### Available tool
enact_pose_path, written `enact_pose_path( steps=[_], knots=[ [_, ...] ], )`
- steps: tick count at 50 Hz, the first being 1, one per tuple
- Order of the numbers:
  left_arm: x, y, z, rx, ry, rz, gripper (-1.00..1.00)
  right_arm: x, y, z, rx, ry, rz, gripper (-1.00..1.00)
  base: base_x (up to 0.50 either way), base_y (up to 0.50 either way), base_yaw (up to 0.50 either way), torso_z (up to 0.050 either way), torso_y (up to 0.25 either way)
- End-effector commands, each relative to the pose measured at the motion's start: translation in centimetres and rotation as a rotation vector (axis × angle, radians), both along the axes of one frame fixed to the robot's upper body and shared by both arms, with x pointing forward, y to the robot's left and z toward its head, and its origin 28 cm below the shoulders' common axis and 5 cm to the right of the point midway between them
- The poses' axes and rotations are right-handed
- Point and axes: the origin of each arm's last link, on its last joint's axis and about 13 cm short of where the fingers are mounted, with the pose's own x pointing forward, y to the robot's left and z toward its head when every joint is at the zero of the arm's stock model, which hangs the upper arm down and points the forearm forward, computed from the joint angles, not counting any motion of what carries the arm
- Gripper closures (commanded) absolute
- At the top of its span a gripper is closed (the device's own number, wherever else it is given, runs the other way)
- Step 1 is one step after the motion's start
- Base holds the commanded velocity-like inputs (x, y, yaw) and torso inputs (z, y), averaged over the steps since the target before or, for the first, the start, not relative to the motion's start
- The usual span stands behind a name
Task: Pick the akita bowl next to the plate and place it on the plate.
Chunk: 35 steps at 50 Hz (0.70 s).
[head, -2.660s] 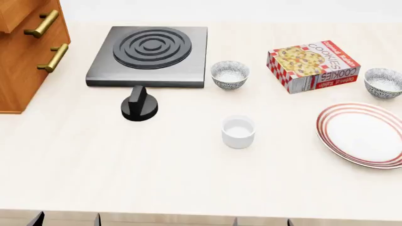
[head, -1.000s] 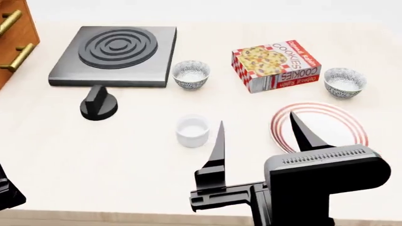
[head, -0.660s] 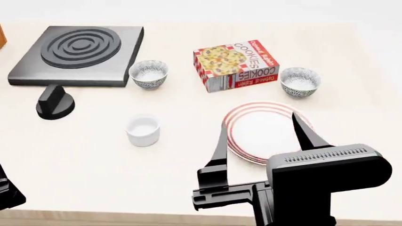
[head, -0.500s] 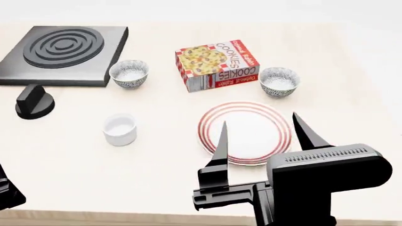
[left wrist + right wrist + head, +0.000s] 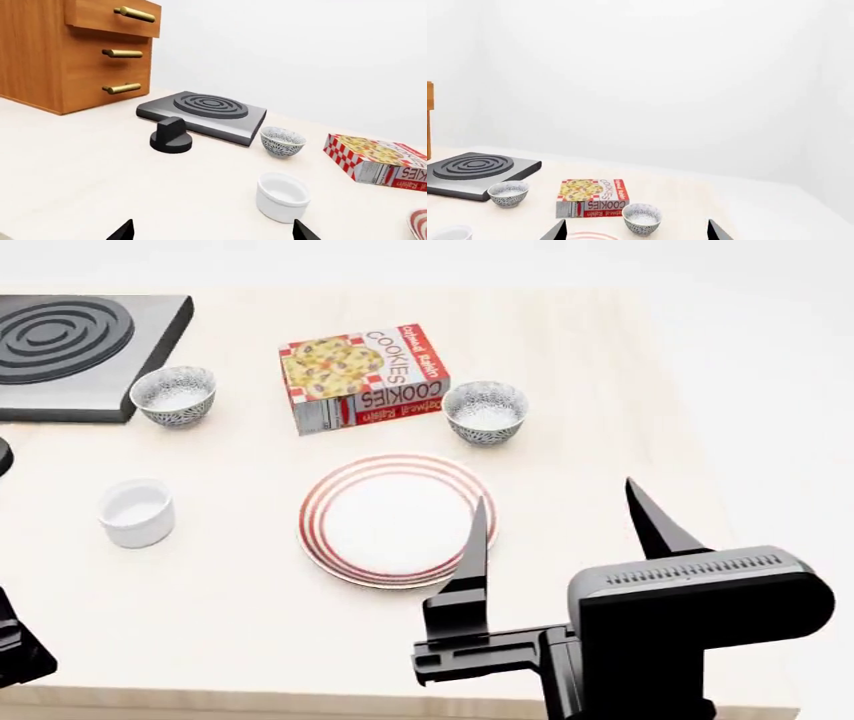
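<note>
The cookie box (image 5: 363, 377) carries the word "COOKIES" in red capitals along its long side and again on its front panel, with a photo of biscuits on a red-and-white checked lid; the smaller print on the end panel is too fine to read. Just beside the box's right end stands the akita bowl (image 5: 486, 411), upright on its narrow foot, close behind the far rim of the plate (image 5: 396, 519) but apart from it. Its look-alike, a second speckled bowl (image 5: 175, 395), sits to the left of the box next to the black hob (image 5: 74, 338), and a plain white cup (image 5: 136, 511) stands to the left of the plate.

The right gripper (image 5: 567, 525) hangs above the near right part of the counter with its two pointed fingers spread wide and nothing between them (one finger overlaps the plate's right rim in the head view). The left gripper (image 5: 210, 234) shows only two dark fingertips at the wrist view's edge, set far apart, so it appears to be spread open as well.

The pale wooden countertop (image 5: 627, 400) ends not far to the right of the bowl, leaving a bare strip between bowl and edge. A black knob (image 5: 171, 136) and a wooden drawer unit (image 5: 80, 50) with brass handles stand at the left end. Plain white walls close the room behind.
</note>
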Motion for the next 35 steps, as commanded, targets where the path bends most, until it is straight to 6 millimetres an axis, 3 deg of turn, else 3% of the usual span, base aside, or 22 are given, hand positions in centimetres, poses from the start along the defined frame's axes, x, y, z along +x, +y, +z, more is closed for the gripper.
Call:
enact_pose_path(
  steps=[1,11,35],
  knots=[
    [-0.01,0.09,0.00,0.004,0.000,0.002,-1.00,-0.01,0.10,-0.01,-0.005,-0.008,0.001,-1.00,0.00,0.00,0.00,0.000,0.000],
    [0.06,0.09,-0.09,0.005,-0.001,0.002,-1.00,0.03,0.08,-0.01,0.007,0.007,0.026,-1.00,0.00,0.00,0.00,0.000,0.000],
    [-0.06,0.08,0.09,0.004,0.000,0.002,-1.00,0.02,0.15,-0.12,0.006,0.018,0.037,-1.00,0.50,-0.01,0.00,0.000,0.000]
  ],
)
